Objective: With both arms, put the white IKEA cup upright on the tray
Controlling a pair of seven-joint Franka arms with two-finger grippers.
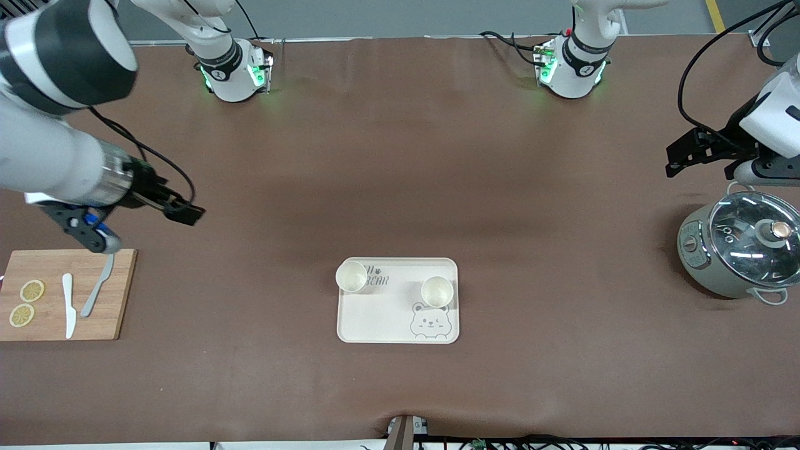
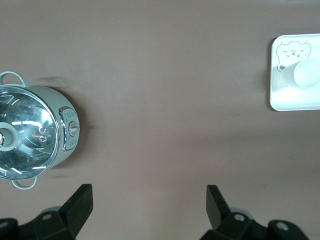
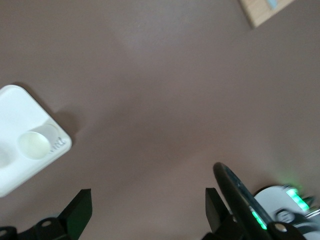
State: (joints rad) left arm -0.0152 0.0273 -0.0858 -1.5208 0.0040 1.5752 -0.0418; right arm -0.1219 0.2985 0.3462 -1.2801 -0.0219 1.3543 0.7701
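Observation:
The cream tray [image 1: 387,312] with a grey bear drawing lies in the middle of the table. Two white cups stand upright on it, mouths up: one [image 1: 351,276] at the corner toward the right arm's end, the other [image 1: 436,290] toward the left arm's end. My right gripper [image 1: 185,214] hangs open and empty over bare table, above the cutting board's end. My left gripper [image 1: 674,161] hangs open and empty over the table beside the pot. The left wrist view shows open fingers [image 2: 148,195], the tray [image 2: 287,102] and a cup [image 2: 305,74]. The right wrist view shows open fingers [image 3: 148,197], the tray [image 3: 15,170] and a cup [image 3: 35,144].
A wooden cutting board [image 1: 37,265] with two lemon slices, a white knife and a grey knife lies at the right arm's end. A pale green pot with a glass lid [image 1: 740,250] stands at the left arm's end; it also shows in the left wrist view [image 2: 30,132].

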